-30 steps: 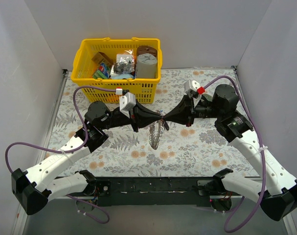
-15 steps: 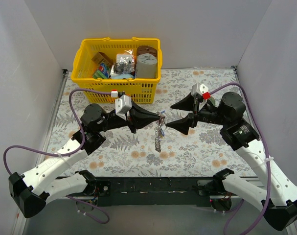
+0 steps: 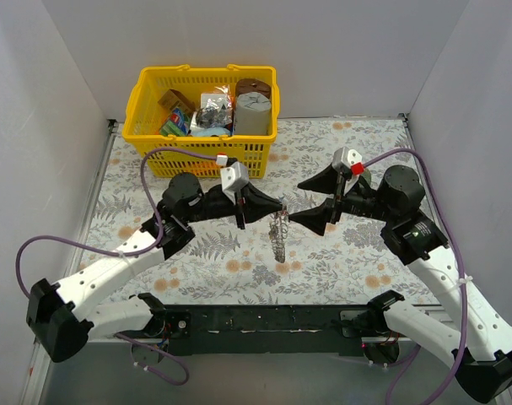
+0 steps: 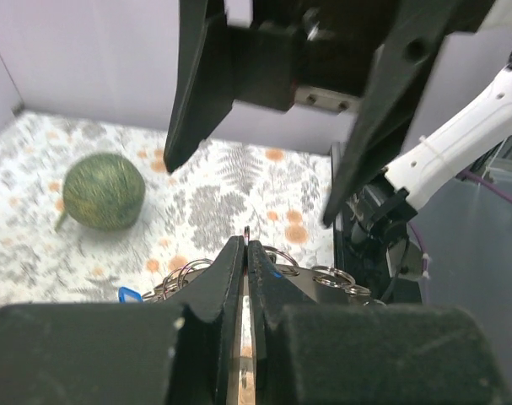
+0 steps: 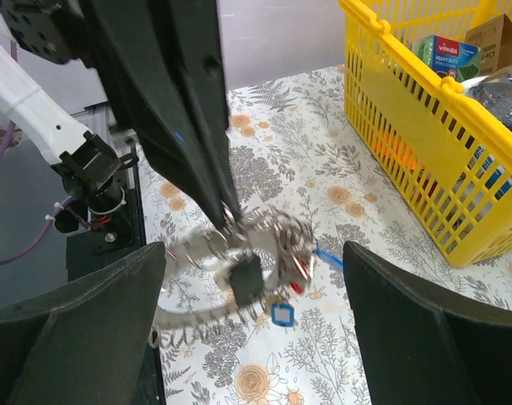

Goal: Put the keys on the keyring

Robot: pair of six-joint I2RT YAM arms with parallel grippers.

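Note:
The keyring [image 3: 278, 234], a toothed silver ring with many small split rings, hangs on edge above the mat from my left gripper [image 3: 278, 207], which is shut on its top rim. In the left wrist view the fingers [image 4: 245, 245] pinch the thin metal edge, and a blue key head [image 4: 129, 294] shows to the left. The right wrist view shows the keyring [image 5: 192, 318] blurred, with blue [image 5: 282, 314] and red [image 5: 299, 284] keys dangling from it. My right gripper [image 3: 305, 202] stands wide open just right of the ring and holds nothing.
A yellow basket [image 3: 154, 126] filled with packets and tins stands at the back left, also at the right in the right wrist view [image 5: 407, 126]. A round greenish ball [image 4: 104, 190] lies on the floral mat [image 3: 340, 261] beyond the right gripper.
My right gripper opened and drew back to the right, off the keyring. The left gripper moved down with the ring still in its grip, and the ring is swinging.

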